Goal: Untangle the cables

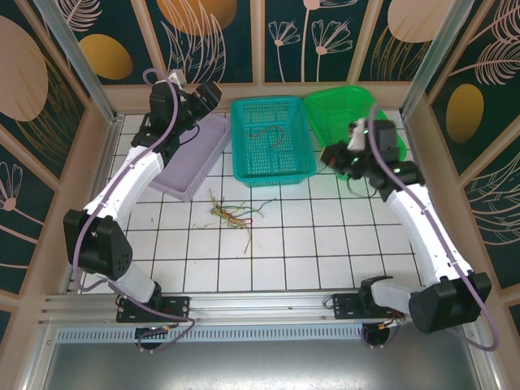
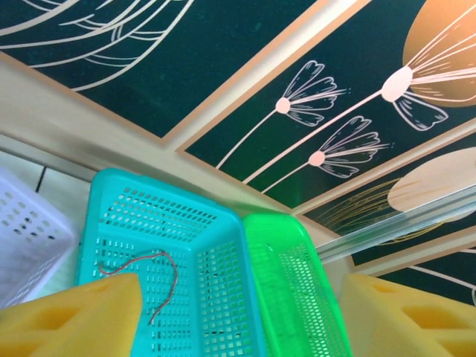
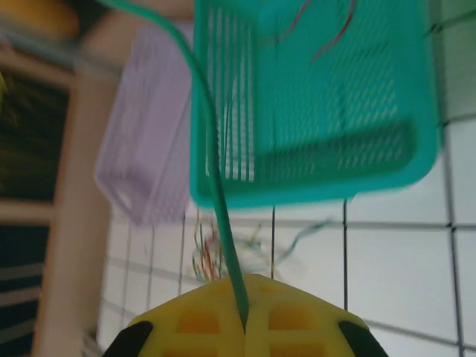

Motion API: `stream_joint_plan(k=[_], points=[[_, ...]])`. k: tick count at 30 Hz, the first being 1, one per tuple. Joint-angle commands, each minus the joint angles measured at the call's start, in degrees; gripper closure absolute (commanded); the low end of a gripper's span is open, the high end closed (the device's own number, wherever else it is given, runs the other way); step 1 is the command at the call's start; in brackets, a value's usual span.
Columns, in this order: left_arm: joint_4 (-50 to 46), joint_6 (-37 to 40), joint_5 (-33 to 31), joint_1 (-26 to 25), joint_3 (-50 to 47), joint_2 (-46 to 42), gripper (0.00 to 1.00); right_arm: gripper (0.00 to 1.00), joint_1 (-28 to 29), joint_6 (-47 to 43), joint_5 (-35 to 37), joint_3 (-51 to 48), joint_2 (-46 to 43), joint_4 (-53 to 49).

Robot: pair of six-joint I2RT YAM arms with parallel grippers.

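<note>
White-tiled table [image 1: 325, 244]; left hand [image 2: 242, 320] spread wide, right hand [image 3: 244, 327] pinching limp green cable [image 3: 216, 178] between foam pads [image 3: 297, 320].

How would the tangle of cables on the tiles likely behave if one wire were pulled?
Probably floppy: the cables lie in loose curves, so a lifted one should sag. They are likely light, since they look thin. Because the strands cross, pulling one may drag its neighbours along.

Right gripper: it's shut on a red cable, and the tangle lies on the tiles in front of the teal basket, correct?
No. The right gripper is shut on a green cable, not a red one, as the right wrist view shows. The tangle does lie on the tiles in front of the teal basket.
</note>
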Motion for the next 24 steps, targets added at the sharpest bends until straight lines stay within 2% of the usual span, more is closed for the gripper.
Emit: stream_joint_plan(k=[1, 5, 8, 19, 24], points=[[-2.7, -0.9, -2.5, 0.0, -2.5, -4.7, 0.25, 1.0, -7.0, 3.7, 1.0, 5.7, 3.6, -2.8], [-2.7, -3.1, -1.5, -0.2, -7.3, -8.6, 0.24, 1.0, -14.1, 2.4, 4.2, 10.9, 9.0, -3.3], [-2.6, -4.2, -0.7, -1.1, -11.2, -11.4, 0.24, 1.0, -17.1, 0.5, 4.1, 13.1, 14.0, -1.5], [-3.2, -8.3, -2.0, -9.8, -23.0, -18.4, 0.27, 1.0, -17.3, -12.8, 12.4, 12.7, 31.9, 0.2], [-3.9, -9.2, -2.3, -11.7, -24.5, -19.3, 0.28, 1.0, -16.6, -17.0, 16.4, 17.8, 38.9, -1.5]])
